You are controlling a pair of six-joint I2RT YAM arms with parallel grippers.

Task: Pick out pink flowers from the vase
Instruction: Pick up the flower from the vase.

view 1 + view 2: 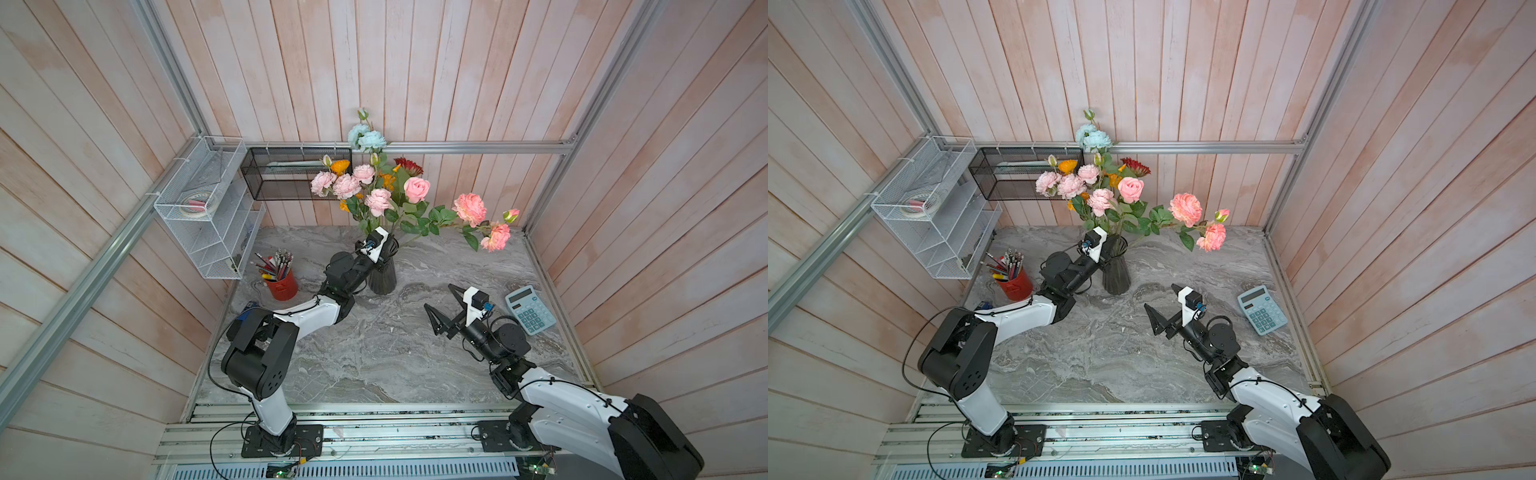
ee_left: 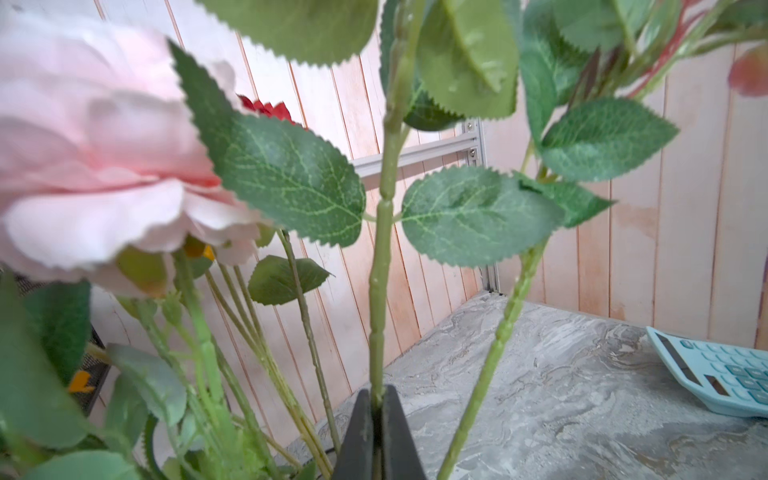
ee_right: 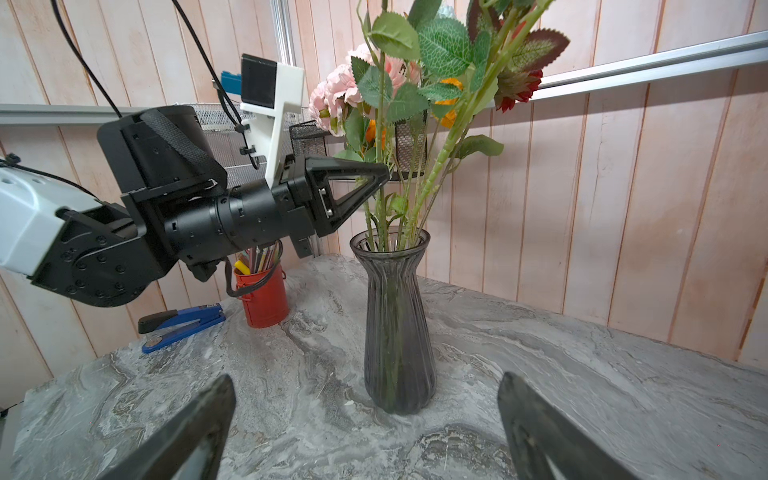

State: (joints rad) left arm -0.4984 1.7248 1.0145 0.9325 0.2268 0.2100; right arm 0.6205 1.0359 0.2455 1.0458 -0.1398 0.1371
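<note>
The dark ribbed glass vase (image 1: pixel 382 278) (image 1: pixel 1117 274) (image 3: pixel 399 324) stands at the back middle of the marble table. It holds several pink flowers (image 1: pixel 347 185) (image 1: pixel 1131 189) (image 2: pixel 95 158) (image 3: pixel 340 89); two salmon-pink heads (image 1: pixel 469 208) lean far right. My left gripper (image 1: pixel 390 246) (image 1: pixel 1111 245) (image 2: pixel 378 399) (image 3: pixel 384 174) is just above the vase rim, shut on one upright green stem (image 2: pixel 380 291) with serrated leaves. That stem's head is out of the wrist view. My right gripper (image 1: pixel 438 296) (image 1: pixel 1159 296) (image 3: pixel 365 378) hovers open in front of the vase, holding nothing.
Pale blue blooms (image 1: pixel 368 137), orange and dark red flowers (image 1: pixel 409 166) share the vase. A red pencil cup (image 1: pixel 282 284) and a blue stapler (image 3: pixel 183 322) are left of it. A light blue calculator (image 1: pixel 530 309) lies right. Wire shelf (image 1: pixel 208 208) and black mesh basket (image 1: pixel 297 172) hang behind.
</note>
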